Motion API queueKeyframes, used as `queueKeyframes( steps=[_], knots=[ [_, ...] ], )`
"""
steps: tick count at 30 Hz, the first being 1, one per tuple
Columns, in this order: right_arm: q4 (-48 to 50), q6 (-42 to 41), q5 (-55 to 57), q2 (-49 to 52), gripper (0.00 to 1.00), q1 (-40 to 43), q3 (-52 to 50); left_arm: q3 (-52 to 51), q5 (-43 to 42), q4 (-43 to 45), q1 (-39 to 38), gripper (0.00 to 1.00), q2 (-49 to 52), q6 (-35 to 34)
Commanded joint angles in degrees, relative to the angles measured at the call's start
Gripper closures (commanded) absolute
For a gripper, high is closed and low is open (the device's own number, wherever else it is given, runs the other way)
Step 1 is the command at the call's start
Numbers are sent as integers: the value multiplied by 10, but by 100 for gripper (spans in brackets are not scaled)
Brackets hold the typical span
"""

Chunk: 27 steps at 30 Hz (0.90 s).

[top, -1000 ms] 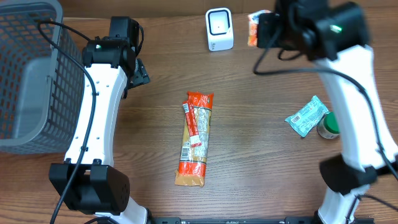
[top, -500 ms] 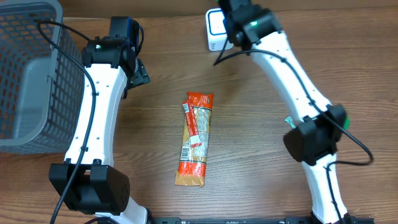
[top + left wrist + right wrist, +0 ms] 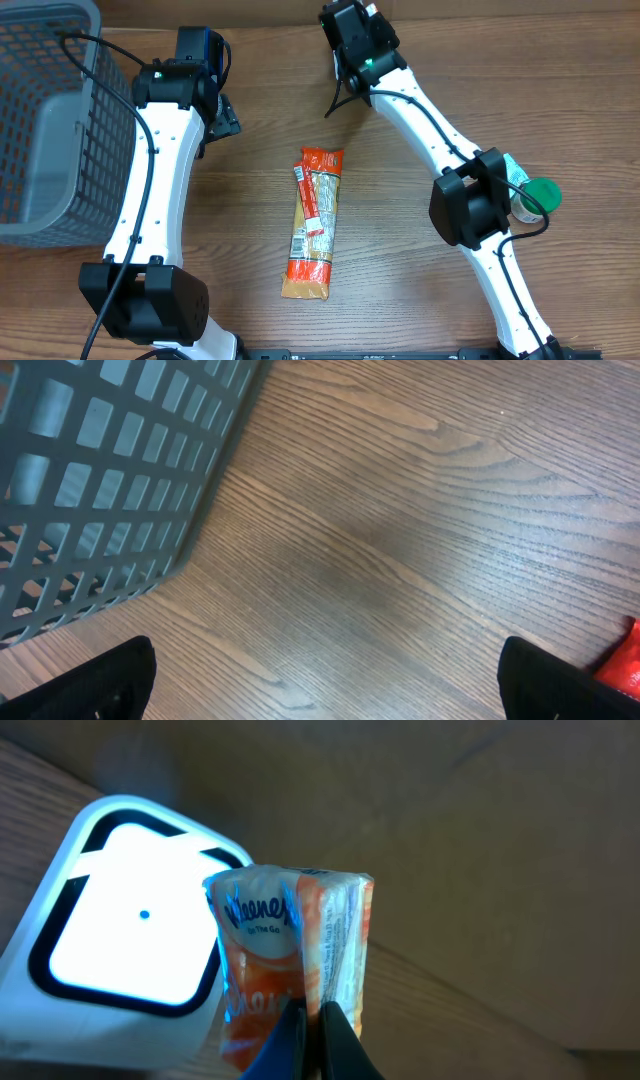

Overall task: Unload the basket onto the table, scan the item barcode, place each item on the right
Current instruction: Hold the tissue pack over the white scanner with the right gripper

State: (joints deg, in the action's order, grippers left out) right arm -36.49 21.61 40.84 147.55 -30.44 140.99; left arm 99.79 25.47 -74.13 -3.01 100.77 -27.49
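Pinching the orange tissue pack (image 3: 300, 930) tight, right gripper (image 3: 310, 1032) holds it at 3 o'clock of the glowing scanner (image 3: 120, 935); left gripper (image 3: 330, 685) hangs wide apart, basket (image 3: 100, 480) at 10 o'clock.

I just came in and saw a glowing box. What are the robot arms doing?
The right gripper pinches a small orange pack and holds it up in front of the lit scanner, probably for its barcode. The left gripper hangs open over the table beside the basket, holding nothing. A long packet lies nearby.
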Motion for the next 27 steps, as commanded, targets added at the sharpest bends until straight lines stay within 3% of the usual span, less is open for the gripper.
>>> queueKeyframes(
  steps=[1, 10, 27],
  knots=[
    [36, 106, 30, 10, 96, -20, 4, 7, -1, 1, -4, 0, -4, -2],
    [80, 123, 30, 17, 96, -29, 4, 7, -1, 1, -4, 0, -4, -2],
    [49, 102, 71, 17, 96, -40, 4, 7, -1, 1, -4, 0, -4, -2]
  ],
)
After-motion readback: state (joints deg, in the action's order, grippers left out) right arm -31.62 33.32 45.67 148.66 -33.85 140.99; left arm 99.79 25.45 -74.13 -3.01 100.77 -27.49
